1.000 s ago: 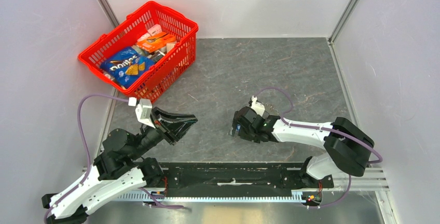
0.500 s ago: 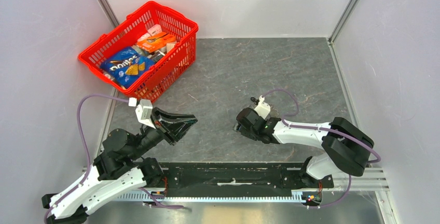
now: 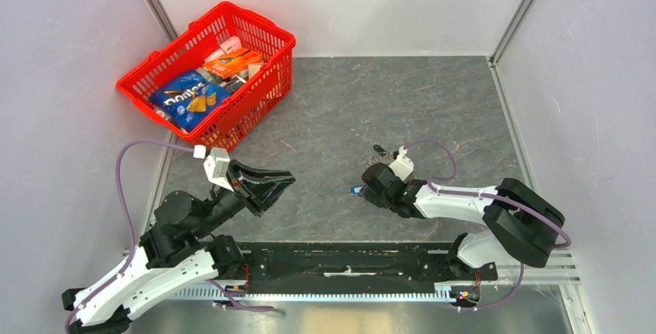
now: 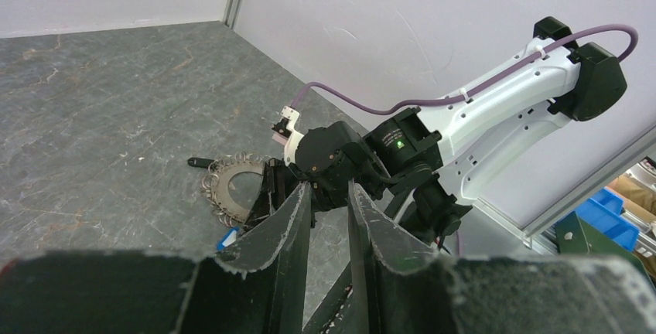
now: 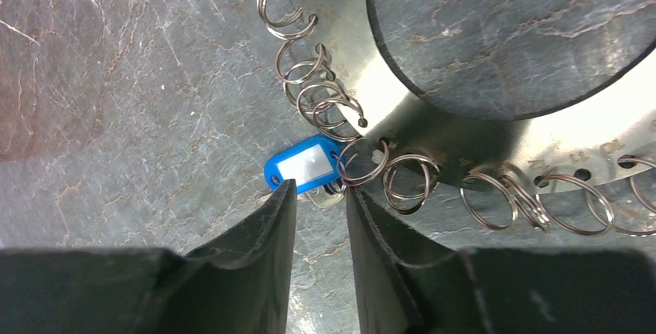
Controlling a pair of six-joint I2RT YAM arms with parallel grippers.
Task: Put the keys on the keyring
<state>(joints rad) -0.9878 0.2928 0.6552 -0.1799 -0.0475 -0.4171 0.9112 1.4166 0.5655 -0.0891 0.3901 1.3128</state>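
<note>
Right end effector (image 5: 319,191): the jaws stand a narrow gap apart, tips pointing down at the tabletop (image 5: 116,79). The lower edge of the blue key tag (image 5: 303,164) sits right at the mouth of that gap. Whether the fingers have pinched it cannot be told.

The tag lies flat at the centre of the right wrist view. A small ring on its end touches or overlaps the nearest split rings (image 5: 309,71). These rings hang in a row from holes along the rim of a numbered metal disc (image 5: 495,144), which fills the upper right of that view.

Left end effector (image 4: 329,191): the jaws are slightly apart with nothing between them. It is held above the tabletop at lower left of the overhead view, aimed toward the disc and well apart from it. A red shopping basket (image 3: 255,102) of packaged goods stands at upper left, uninvolved.

Task status, as judged: early. The tag does not appear hooked onto the disc. Still to do are securing the grip, opening a ring and threading. No other loose key is visible.
</note>
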